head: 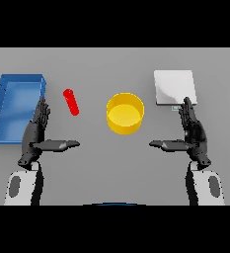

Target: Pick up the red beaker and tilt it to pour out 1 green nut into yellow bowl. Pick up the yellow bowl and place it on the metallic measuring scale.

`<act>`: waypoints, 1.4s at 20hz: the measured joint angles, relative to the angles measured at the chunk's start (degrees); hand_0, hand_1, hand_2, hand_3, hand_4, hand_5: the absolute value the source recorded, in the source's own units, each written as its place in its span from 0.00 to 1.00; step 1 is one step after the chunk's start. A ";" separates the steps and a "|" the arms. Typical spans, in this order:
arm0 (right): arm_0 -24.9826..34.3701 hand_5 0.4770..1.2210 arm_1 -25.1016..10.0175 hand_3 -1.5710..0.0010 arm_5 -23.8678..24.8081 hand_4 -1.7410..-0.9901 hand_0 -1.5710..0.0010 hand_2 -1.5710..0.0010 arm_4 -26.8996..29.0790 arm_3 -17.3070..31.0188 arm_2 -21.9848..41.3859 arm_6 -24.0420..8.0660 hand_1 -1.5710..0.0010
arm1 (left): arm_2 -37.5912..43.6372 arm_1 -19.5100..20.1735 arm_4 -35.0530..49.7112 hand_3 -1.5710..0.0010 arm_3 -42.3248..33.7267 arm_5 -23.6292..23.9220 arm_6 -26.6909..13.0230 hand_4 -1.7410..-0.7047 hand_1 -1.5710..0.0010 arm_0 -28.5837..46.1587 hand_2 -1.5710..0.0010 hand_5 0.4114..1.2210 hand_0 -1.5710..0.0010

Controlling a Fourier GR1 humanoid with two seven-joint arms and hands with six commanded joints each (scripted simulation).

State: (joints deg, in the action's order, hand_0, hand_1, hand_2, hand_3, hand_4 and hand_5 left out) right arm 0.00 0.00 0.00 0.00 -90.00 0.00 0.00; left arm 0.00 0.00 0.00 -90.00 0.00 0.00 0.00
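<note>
Colours here are pretty simple: plain grey table (111, 168), a bright red beaker (71, 102) in the upper left part of the frame, and a solid yellow bowl (125, 113) in the middle. Far left there's a blue tray (3, 106), upper right a pale silvery-white scale (174, 87). Both the left hand (37, 134) and right hand (191, 133) are dark grey, on white and grey arms.

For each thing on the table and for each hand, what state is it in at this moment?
red beaker: on the table, upright, not held.
yellow bowl: upright on the table, apart from both hands; no nut visible inside.
scale: on the table, nothing on it.
blue bin: open, nothing visible inside.
left hand: open, fingers straight, thumb out, holding nothing.
right hand: open, fingers straight, thumb out, holding nothing.
</note>
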 measured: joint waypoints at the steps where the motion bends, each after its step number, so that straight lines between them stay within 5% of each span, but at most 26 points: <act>1: 0.18 0.16 -0.04 1.00 0.08 0.76 1.00 1.00 0.05 0.11 -0.08 -0.12 1.00 | 0.12 0.11 0.11 1.00 0.03 0.01 -0.04 0.57 1.00 -0.05 1.00 0.23 1.00; 6: 1.52 0.16 -0.27 1.00 0.22 0.76 1.00 1.00 0.29 1.15 -0.67 -0.46 1.00 | 1.02 1.07 1.10 1.00 0.45 -0.77 -0.09 0.57 1.00 -0.54 1.00 0.23 1.00; 7: -0.71 0.16 -2.58 1.00 2.11 0.77 1.00 1.00 -6.57 -0.64 1.91 4.68 1.00 | -0.47 2.75 -0.80 1.00 -1.94 -1.58 1.47 0.56 1.00 1.44 1.00 0.23 1.00; 8: -2.41 0.16 -3.49 1.00 3.54 0.77 1.00 1.00 -10.90 -1.87 3.73 6.54 1.00 | -1.88 3.70 -2.42 1.00 -3.61 -2.22 1.85 0.56 1.00 3.43 1.00 0.23 1.00; 12: -3.74 0.16 -4.08 1.00 4.86 0.76 1.00 1.00 -15.81 -4.37 6.17 4.48 1.00 | -3.59 4.92 -4.92 1.00 -7.34 -1.53 -3.39 0.56 1.00 3.99 1.00 0.24 1.00; 16: -4.14 0.18 -4.09 1.00 4.02 0.71 1.00 1.00 -13.96 -4.35 5.46 4.59 1.00 | -4.70 5.28 -6.53 1.00 -7.30 -1.81 -3.12 0.56 1.00 4.44 1.00 0.24 1.00; 28: -3.73 0.21 -4.15 1.00 3.05 0.62 1.00 1.00 -13.00 -5.36 5.52 5.51 1.00 | -1.59 4.27 -9.55 1.00 16.44 0.21 3.16 0.46 1.00 -12.53 1.00 0.32 1.00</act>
State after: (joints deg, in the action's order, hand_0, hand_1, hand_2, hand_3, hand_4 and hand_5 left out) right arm -3.73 -4.15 3.05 -13.00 -95.36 5.52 5.51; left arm -1.59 4.27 -9.55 -73.56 0.21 3.16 -12.53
